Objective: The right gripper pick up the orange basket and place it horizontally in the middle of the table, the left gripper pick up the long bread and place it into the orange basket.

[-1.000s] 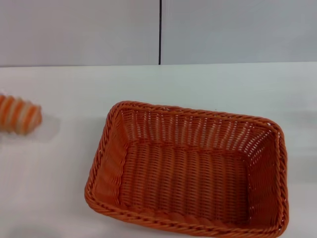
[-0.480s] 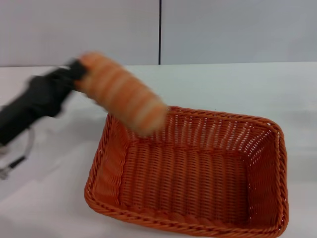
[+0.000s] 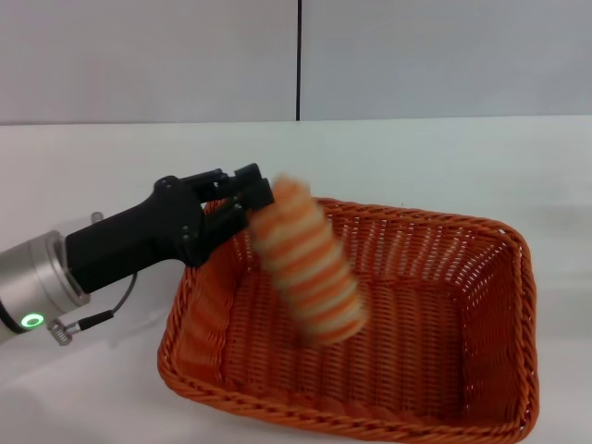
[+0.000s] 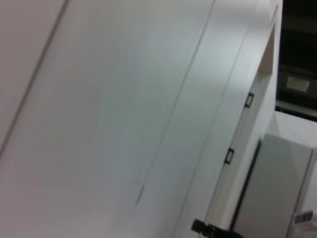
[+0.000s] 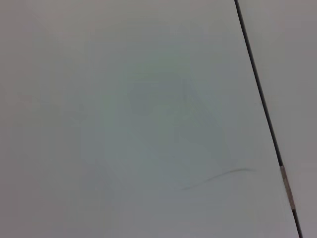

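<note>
One gripper, the left gripper [image 3: 248, 196], reached over the orange basket [image 3: 481, 370] from its left rim. Its fingers seemed to have let go of the long bread's [image 3: 310, 268] upper end; the loaf slanted down over the basket's interior.

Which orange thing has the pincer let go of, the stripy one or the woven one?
The stripy long bread, let go by the left pincer above the woven orange basket, which sits on the table.

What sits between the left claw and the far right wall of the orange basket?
In the head view, the long bread, tilted over the orange basket, then bare woven floor. The left claw has let go of the bread's upper end.
</note>
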Robot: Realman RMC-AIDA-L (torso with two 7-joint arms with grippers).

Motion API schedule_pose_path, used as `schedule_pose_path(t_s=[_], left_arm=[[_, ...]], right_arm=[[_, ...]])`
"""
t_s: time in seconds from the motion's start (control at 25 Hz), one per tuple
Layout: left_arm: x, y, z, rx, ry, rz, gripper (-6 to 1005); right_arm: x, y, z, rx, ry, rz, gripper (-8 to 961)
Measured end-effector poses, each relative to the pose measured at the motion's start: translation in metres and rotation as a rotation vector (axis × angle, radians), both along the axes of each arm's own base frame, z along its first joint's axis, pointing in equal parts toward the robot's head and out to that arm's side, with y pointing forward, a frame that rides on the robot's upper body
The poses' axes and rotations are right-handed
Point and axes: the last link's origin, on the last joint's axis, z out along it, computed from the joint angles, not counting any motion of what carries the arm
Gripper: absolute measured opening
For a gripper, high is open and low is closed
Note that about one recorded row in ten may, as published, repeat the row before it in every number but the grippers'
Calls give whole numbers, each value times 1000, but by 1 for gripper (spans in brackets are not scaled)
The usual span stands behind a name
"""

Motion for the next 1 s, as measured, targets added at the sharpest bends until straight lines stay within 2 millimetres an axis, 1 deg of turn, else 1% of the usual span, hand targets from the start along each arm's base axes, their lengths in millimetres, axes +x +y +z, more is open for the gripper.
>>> schedule_pose_path(t_s=[0.08, 0.12, 0.44, 0.48, 0.56, 0.6, 0.64, 0.68, 0.72, 0.76, 0.8, 0.84, 0.88, 1.0], left_arm=[[-1, -1, 1, 8, -5, 3, 199], [-4, -3, 5, 31, -22, 17, 229], [-10, -5, 11, 67, -38, 45, 535], [-12, -4, 14, 96, -47, 59, 574], [-32, -12, 35, 353, -107, 166, 657], [-32, -12, 35, 353, -107, 166, 703], [-39, -16, 41, 459, -132, 220, 748], [-42, -18, 43, 501, -137, 239, 794], [-50, -24, 49, 640, -160, 309, 839], [-50, -24, 49, 640, -160, 309, 841], [-53, -29, 51, 737, -167, 349, 842], [-57, -36, 52, 898, -136, 399, 844], [-57, -36, 52, 898, -136, 399, 846], [-58, -43, 50, 1066, -25, 420, 851]], right_arm=[[0, 0, 0, 0, 0, 0, 433], [0, 0, -1, -1, 2, -1, 433], [-4, 3, -1, 26, 34, 8, 433], [-4, 3, 0, 40, 44, 7, 433], [-5, 4, 2, 73, 67, 2, 433], [-5, 4, 2, 93, 80, -1, 433], [-5, 4, 3, 116, 92, -6, 433], [-5, 4, 3, 116, 92, -6, 433], [-5, 4, 4, 138, 100, -10, 433], [-5, 4, 5, 165, 107, -16, 433], [-4, 4, 6, 185, 109, -19, 433], [-4, 5, 7, 213, 111, -24, 433], [-4, 5, 7, 213, 111, -24, 433], [-4, 5, 8, 230, 106, -30, 433]])
